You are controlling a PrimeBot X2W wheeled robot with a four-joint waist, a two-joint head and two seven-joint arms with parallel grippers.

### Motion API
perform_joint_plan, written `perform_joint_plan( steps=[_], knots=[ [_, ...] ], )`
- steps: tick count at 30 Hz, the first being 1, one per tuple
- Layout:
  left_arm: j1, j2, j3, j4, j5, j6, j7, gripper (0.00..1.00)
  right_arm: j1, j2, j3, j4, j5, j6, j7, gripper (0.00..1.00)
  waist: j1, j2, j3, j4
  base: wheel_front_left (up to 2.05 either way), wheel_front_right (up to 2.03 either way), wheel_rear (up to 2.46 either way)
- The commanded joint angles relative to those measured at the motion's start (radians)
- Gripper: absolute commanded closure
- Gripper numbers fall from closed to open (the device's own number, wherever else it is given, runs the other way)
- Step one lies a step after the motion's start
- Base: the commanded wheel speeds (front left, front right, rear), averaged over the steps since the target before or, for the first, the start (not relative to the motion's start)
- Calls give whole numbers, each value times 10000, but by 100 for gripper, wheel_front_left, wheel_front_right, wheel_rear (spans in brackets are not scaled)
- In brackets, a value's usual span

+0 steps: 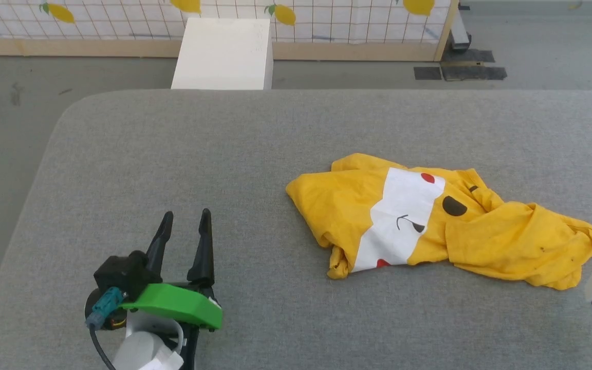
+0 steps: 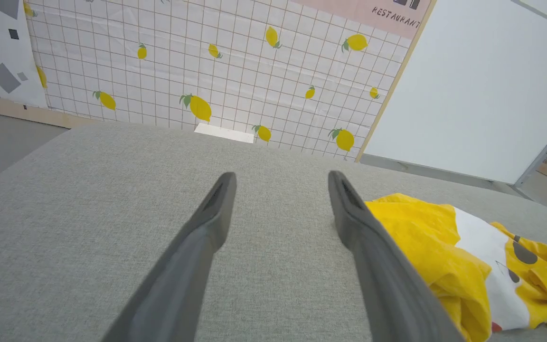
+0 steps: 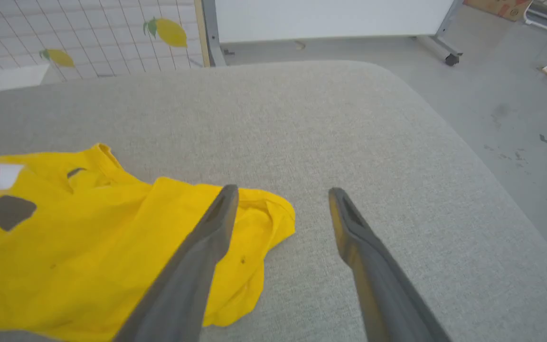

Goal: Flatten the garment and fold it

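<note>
The garment lies crumpled on the right half of the grey padded tabletop, well clear of its edges. I judge it light, limp and thin. It will sag and bunch the moment I lift it, and the woven pad will probably drag at it. Pulling one corner alone would only stretch the heap, so I want two spread holds, pinching single layers at an outer edge: the loose flap at its right end and the rounded hem on the left.

My right gripper hangs with its fingers parted and empty, the left one over that flap. It does not touch the cloth. My left gripper is also spread wide and holds nothing, well to the left of the cloth.

The cloth is bright yellow and twisted into folds. A white panel crosses its middle, carrying red dots and a small drawn face, with a black oval beside it.
</note>
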Motion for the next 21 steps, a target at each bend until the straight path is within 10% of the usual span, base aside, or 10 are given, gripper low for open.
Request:
perform_joint_plan(
  steps=[1,11,21],
  knots=[
    [-149,-37,-13,21,136,-60,-45,0,239,40,391,-325,343,35,-443,0,0,0,-79,5,0,0,0],
    [-284,-46,-60,-111,115,-62,-45,0,988,45,6386,-1495,1864,35,-1186,0,0,0,101,151,0,0,0],
    [-614,-52,-182,-192,92,-73,-45,0,-1192,46,8123,1138,1103,35,795,0,0,0,755,748,0,0,0]
  ],
)
